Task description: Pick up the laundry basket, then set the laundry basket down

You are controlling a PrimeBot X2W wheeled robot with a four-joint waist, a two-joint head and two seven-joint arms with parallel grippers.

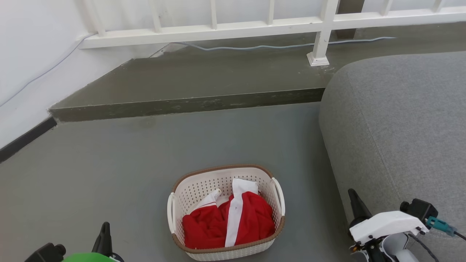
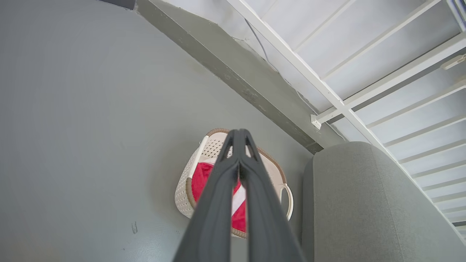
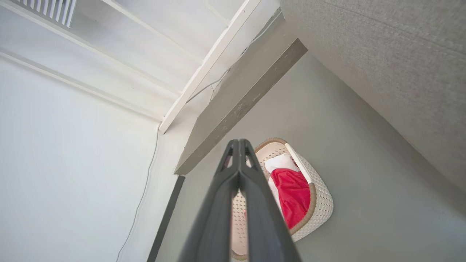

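Laundry basket [image 1: 196, 189] on the floor [image 1: 109, 163], apart from the left gripper [image 1: 106, 227] at its left and the right gripper [image 1: 353, 196] at its right; both pinched together, empty

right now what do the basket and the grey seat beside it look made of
Basket: likely moulded plastic, cream and matte, given its even punched holes; the brown rim looks woven, possibly plastic too. Grey seat: woven fabric upholstery, showing fine weave and a seam.
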